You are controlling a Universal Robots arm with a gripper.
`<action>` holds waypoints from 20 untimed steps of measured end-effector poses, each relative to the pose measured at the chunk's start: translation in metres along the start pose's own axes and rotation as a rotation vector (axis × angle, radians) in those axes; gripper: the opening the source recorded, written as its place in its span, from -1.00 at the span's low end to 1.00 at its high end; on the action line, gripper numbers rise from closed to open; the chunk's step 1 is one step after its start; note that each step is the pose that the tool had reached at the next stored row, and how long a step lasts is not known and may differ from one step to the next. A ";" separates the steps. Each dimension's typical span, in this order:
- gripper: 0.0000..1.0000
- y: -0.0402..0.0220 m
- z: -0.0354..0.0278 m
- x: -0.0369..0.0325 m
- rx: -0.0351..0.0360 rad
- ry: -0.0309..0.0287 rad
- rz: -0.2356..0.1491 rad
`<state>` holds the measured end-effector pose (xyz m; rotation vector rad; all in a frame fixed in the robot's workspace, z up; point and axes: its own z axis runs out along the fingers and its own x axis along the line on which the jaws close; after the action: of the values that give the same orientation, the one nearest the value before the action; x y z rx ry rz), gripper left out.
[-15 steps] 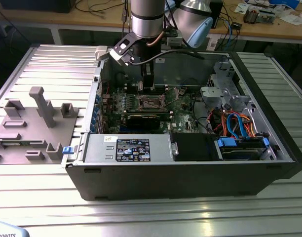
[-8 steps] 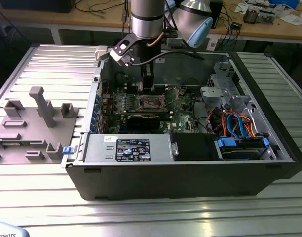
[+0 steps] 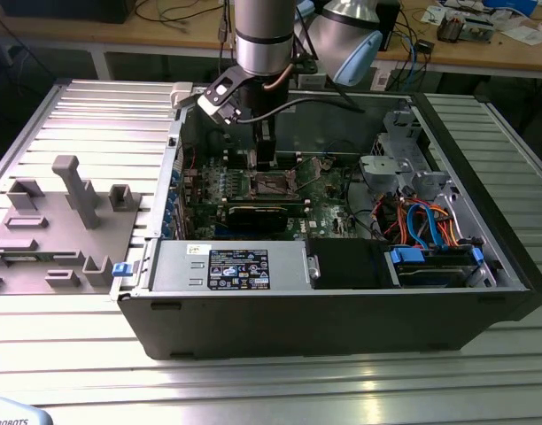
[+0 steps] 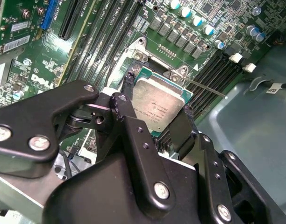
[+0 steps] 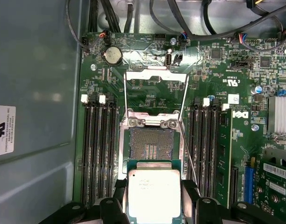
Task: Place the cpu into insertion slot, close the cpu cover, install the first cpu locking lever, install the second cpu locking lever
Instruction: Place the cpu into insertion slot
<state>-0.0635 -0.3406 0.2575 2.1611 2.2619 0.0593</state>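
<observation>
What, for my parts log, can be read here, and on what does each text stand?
White piece at the bottom left corner of the exterior view: "ROBOTS".
Power supply label: print too small to read.
Case sticker: print too small to read.
cpu: lid marking too faint to read.
Board: a maker's logo, seen upside down in the first wrist view, plus tiny codes too small to read.

Open computer case (image 3: 342,323), grey fixture plate (image 3: 41,258)
</observation>
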 end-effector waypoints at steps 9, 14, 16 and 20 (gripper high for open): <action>0.09 -0.0001 0.0021 0.0000 0.0000 0.0000 0.000; 0.09 -0.0001 0.0035 -0.0001 0.0000 0.0000 0.000; 0.09 -0.0002 0.0041 -0.0001 0.0000 -0.0001 0.000; 0.09 -0.0002 0.0050 -0.0001 0.0000 -0.0001 0.000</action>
<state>-0.0635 -0.3406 0.2525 2.1611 2.2618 0.0592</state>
